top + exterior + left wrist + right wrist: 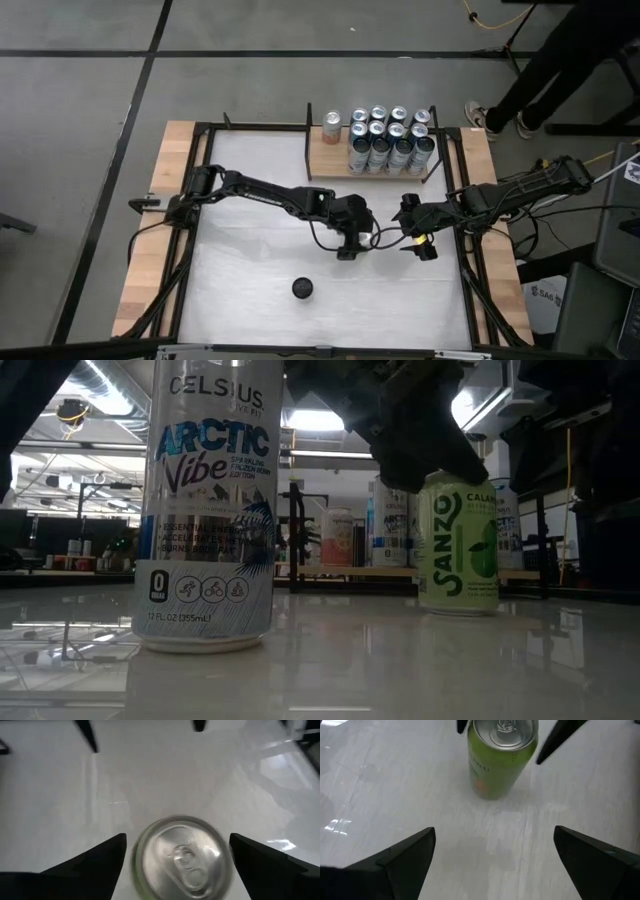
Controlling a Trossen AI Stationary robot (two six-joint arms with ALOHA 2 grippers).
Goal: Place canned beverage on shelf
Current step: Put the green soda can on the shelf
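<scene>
White and blue, a Celsius can (205,510) stands upright nearest the table's (250,290) front edge, well apart from both arms. Farther in, mid-table, a green Sanzo can (458,545) stands upright under the left gripper (176,860), whose fingers are spread either side of its lid without touching it. Just beside it, the right gripper (492,855) hangs with fingers wide apart, holding nothing. At the far edge the shelf (330,160) carries a pink can (332,127) and twelve pale cans (390,138).
</scene>
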